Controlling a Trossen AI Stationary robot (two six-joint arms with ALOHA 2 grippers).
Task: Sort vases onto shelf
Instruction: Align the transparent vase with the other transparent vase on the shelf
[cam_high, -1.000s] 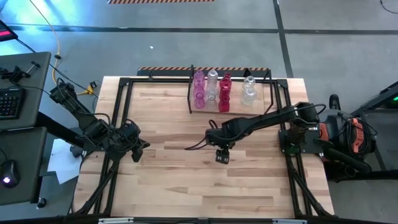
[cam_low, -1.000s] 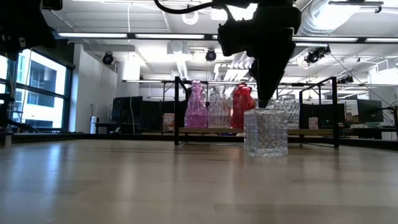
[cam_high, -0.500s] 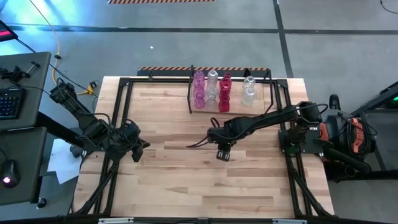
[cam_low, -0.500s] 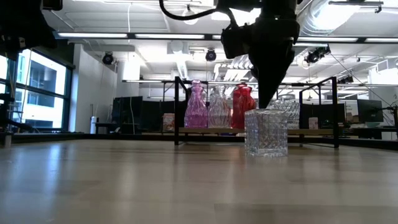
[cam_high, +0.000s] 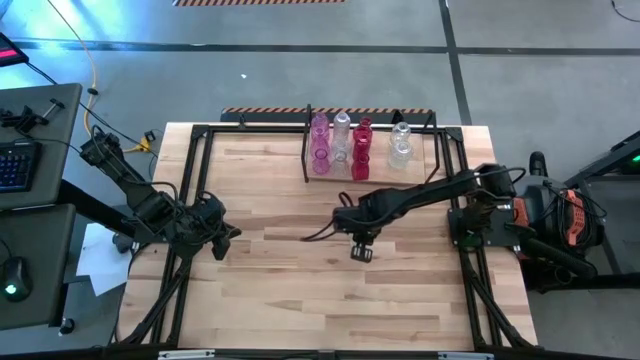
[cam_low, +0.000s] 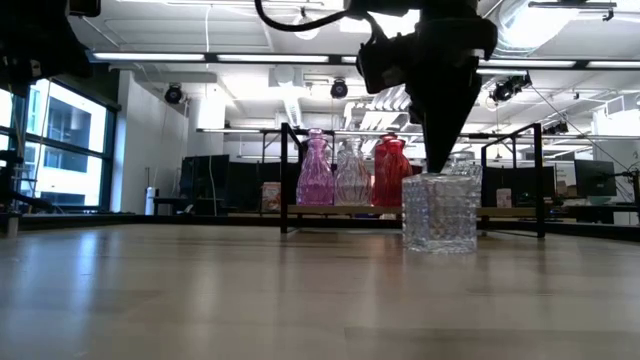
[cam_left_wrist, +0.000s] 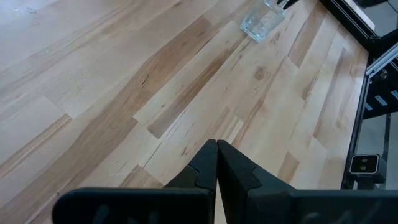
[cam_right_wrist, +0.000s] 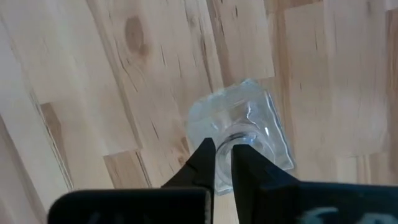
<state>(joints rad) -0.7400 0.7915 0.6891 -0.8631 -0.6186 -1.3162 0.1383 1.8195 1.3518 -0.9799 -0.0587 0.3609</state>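
— What do you have nearest you on the desk (cam_high: 280, 300)?

— Bare wood at the front, then the clear square vase (cam_low: 438, 213) standing upright near the middle, slightly toward your right side. In the right wrist view you look down on that vase (cam_right_wrist: 242, 134) with the right gripper (cam_right_wrist: 222, 152) directly over it.

— How do the jaws sit against it?

— They come straight down from above and pinch the vase's small neck between them. They are drawn nearly together, so you are gripping the neck of the clear square vase, whose body spreads out wider below the fingertips. In the low view its base looks to rest on the desk, though you cannot be sure of that.

— And your other arm?

— The left gripper (cam_high: 222, 243) waits over the desk's left edge, well apart from the vase, its jaws closed with nothing between them; the left wrist view shows its fingers (cam_left_wrist: 233, 171) pressed together.

— What lies beyond?

— At the far edge stands the shelf (cam_high: 368, 176), carrying pink vases (cam_high: 320, 145), a clear vase (cam_high: 342, 128), red vases (cam_high: 361, 150) and more clear bottles (cam_high: 401, 143) toward its right end.
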